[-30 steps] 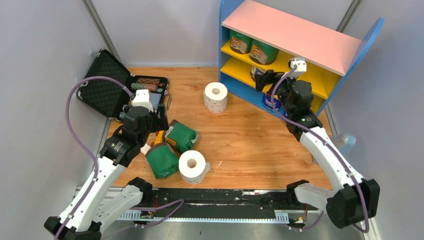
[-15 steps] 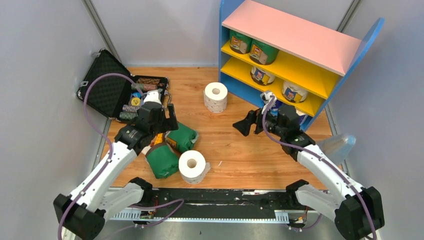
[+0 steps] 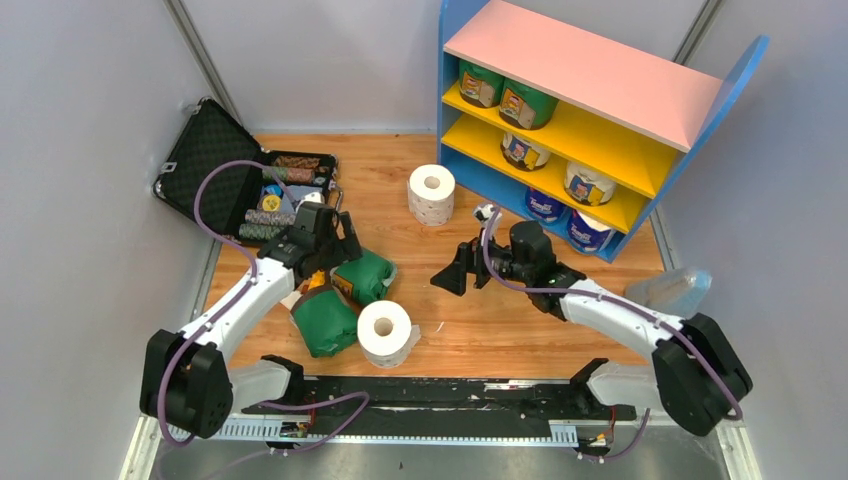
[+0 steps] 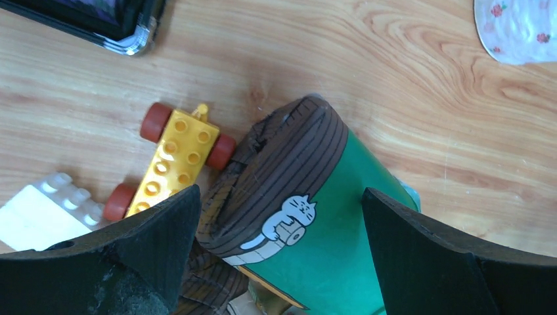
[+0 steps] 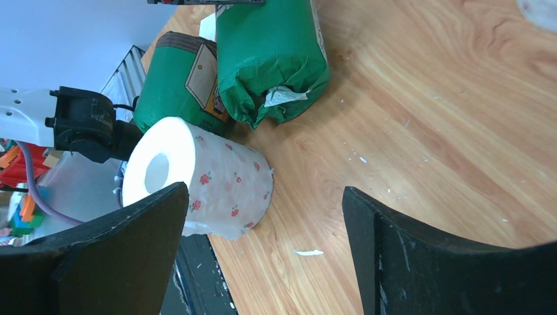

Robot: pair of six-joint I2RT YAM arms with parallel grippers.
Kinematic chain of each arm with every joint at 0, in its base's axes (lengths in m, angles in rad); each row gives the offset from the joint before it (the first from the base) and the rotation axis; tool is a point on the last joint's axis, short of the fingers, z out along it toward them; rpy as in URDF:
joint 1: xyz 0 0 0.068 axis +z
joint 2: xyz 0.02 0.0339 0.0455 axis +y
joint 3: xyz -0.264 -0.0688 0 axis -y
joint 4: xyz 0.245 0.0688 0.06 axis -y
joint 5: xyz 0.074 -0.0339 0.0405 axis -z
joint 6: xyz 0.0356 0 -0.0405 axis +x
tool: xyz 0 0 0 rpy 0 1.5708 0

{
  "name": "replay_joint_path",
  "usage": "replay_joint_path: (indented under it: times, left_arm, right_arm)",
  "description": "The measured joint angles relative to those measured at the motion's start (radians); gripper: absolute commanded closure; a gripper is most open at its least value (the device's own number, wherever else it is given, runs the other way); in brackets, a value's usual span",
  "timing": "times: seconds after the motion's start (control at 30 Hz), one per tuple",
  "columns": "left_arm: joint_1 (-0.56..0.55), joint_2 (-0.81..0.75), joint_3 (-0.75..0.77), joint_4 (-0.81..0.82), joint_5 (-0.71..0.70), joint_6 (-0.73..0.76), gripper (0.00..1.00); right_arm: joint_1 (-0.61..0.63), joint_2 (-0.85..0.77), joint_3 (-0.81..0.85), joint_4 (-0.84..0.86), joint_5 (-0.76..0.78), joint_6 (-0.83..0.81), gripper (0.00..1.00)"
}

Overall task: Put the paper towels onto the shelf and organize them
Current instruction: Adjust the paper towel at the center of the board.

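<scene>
On the shelf, back right of the table, six rolls sit in pairs. The green-wrapped pair is on the upper yellow board, the cream-wrapped pair on the lower yellow board, and the blue-and-white pair under it at the bottom.

Four more rolls are on the table.
- Far white roll: on end, hole up, near the shelf's left front corner but apart from it.
- Rear green roll and front green roll: on their sides, side by side at near left. The rear one shows a brown-striped end and a small cat picture.
- Near white roll: red flower print, hole up, just beside the front green roll and close to the near table edge.

Left gripper: released, jaws spread wide, poised over the rear green roll. In the wrist view the roll's striped end lies between the two fingers, with a gap on each side. Nothing is grasped.

Right gripper: released, jaws wide and empty, low over bare wood mid-table. It is aimed toward the near white roll and apart from it.

Other items:
- Yellow toy car: red wheels, beside the rear green roll's striped end.
- White brick: next to the car.
- Black case: open at far left, small items inside.
</scene>
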Motion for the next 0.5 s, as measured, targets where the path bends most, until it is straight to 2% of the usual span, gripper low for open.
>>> replay_joint_path:
  times: [0.23, 0.5]
  left_arm:
    - [0.003, -0.006, -0.06, 0.062, 0.144, -0.054, 0.0]
    - [-0.029, 0.046, -0.116, 0.212, 0.368, -0.196, 0.0]
  right_arm:
    - [0.028, 0.156, 0.0, 0.111, -0.003, 0.078, 0.21]
    - [0.032, 0.195, -0.01, 0.214, 0.009, 0.132, 0.24]
